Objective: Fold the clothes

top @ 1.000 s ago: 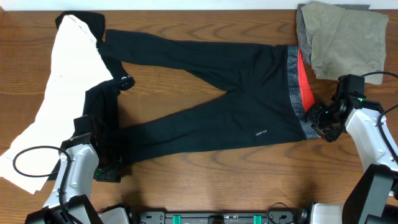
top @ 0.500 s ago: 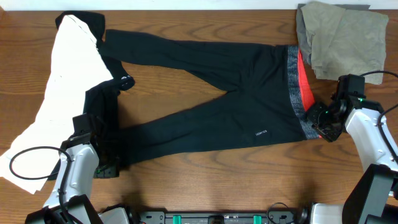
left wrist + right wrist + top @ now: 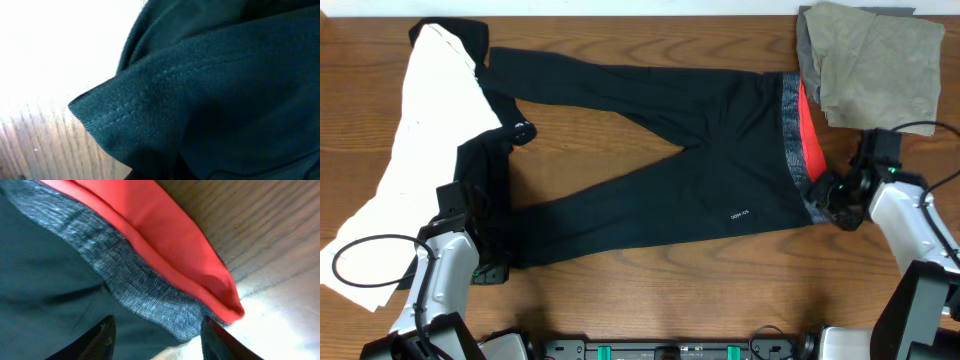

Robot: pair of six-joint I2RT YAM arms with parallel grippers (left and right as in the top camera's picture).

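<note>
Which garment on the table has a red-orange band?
The long black leggings spread across the middle: their grey waistband shows red-orange lining. The white piece at left and the khaki piece at top right are plain.

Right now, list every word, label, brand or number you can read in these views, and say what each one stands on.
White print on the leggings, near the hip: a short word or logo, too small to read.
Pale mark on the black piece: too small to tell whether it is text.
Left wrist and right wrist views: no text, only fabric and wood.
</note>
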